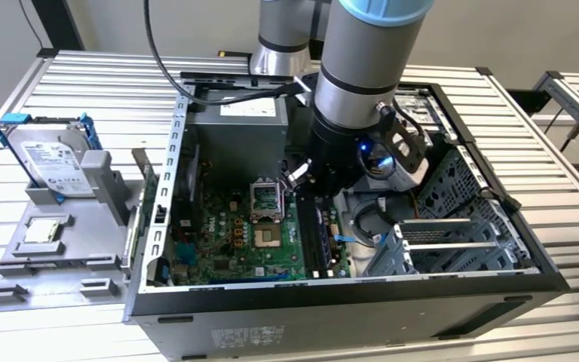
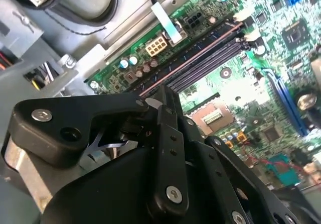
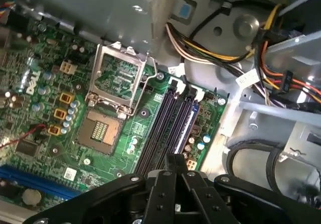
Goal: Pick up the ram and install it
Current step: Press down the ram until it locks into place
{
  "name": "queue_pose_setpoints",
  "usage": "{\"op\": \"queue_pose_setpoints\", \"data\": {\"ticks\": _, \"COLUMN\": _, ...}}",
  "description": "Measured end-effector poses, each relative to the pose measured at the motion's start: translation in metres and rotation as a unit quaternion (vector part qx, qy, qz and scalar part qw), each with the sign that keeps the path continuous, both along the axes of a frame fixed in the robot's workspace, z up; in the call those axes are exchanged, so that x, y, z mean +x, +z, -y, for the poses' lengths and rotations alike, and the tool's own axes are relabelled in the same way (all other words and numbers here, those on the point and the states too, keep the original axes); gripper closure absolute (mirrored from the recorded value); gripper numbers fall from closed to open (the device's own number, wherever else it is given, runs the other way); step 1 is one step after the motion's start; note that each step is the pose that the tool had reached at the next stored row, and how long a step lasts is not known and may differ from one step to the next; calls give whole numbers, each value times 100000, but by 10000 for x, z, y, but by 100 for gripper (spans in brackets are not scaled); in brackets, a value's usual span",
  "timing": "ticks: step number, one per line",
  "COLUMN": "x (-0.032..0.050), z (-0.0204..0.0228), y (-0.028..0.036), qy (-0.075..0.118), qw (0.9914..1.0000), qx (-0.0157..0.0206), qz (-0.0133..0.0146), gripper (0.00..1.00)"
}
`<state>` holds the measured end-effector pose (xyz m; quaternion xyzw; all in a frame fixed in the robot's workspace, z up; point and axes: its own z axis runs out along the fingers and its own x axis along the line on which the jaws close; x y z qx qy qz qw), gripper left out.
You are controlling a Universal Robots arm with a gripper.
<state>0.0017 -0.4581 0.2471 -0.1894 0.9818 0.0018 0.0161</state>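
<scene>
Currently the gripper (image 1: 303,192) is reaching down into the open computer case (image 1: 350,302), low over the memory slots (image 3: 163,123) of the green motherboard (image 1: 259,241).

Step in hand, as I am judging it: seating the ram in its slot.

- Fingers: in both wrist views they are sitting drawn close together, with at most a thin gap between them, and they appear to be empty, poised above the near end of the ram (image 2: 190,59) — I am reading this from the way its long top edge is running straight in under the fingertips (image 2: 168,96).
- Ram position: in the first wrist view the ram (image 3: 184,128) is standing on edge along one of the outer slots, parallel to its neighbours, running away from the gripper (image 3: 175,157) towards the far latch. Whether it is fully home or only resting in the slot mouth, I cannot tell.

Notes on doing it well — the push is needing to go straight down, board square to the slot, pressure spread evenly so neither end is riding high. Any tilt is risking a jam against the latches.

Elsewhere: the hard drive (image 1: 53,158) is sitting in its grey holder on the surface (image 1: 531,113), well apart.
</scene>
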Motion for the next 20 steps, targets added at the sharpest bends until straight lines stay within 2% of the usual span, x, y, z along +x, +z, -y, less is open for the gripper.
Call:
{"op": "queue_pose_setpoints", "data": {"ticks": 2, "x": 0, "z": 0, "y": 0, "qy": 1800, "qw": 99984, "qx": -2, "qz": 0, "gripper": 100}}
{"op": "queue_pose_setpoints", "data": {"ticks": 5, "x": 0, "z": 0, "y": 0, "qy": 4542, "qw": 99897, "qx": -1, "qz": 1, "gripper": 100}}
{"op": "queue_pose_setpoints", "data": {"ticks": 6, "x": 0, "z": 0, "y": 0, "qy": 6294, "qw": 99802, "qx": -3, "qz": 0, "gripper": 100}}
{"op": "queue_pose_setpoints", "data": {"ticks": 7, "x": 0, "z": 0, "y": 0, "qy": 7191, "qw": 99741, "qx": -1, "qz": 0, "gripper": 100}}
{"op": "queue_pose_setpoints", "data": {"ticks": 8, "x": 0, "z": 0, "y": 0, "qy": 8982, "qw": 99596, "qx": 1, "qz": 1, "gripper": 100}}
{"op": "queue_pose_setpoints", "data": {"ticks": 10, "x": 0, "z": 0, "y": 0, "qy": 10742, "qw": 99421, "qx": -1, "qz": -1, "gripper": 100}}
{"op": "queue_pose_setpoints", "data": {"ticks": 15, "x": 0, "z": 0, "y": 0, "qy": 15109, "qw": 98852, "qx": -4, "qz": -1, "gripper": 100}}
{"op": "queue_pose_setpoints", "data": {"ticks": 17, "x": 0, "z": 0, "y": 0, "qy": 16696, "qw": 98596, "qx": -1, "qz": -1, "gripper": 100}}
{"op": "queue_pose_setpoints", "data": {"ticks": 20, "x": 0, "z": 0, "y": 0, "qy": 19164, "qw": 98147, "qx": -3, "qz": 0, "gripper": 100}}
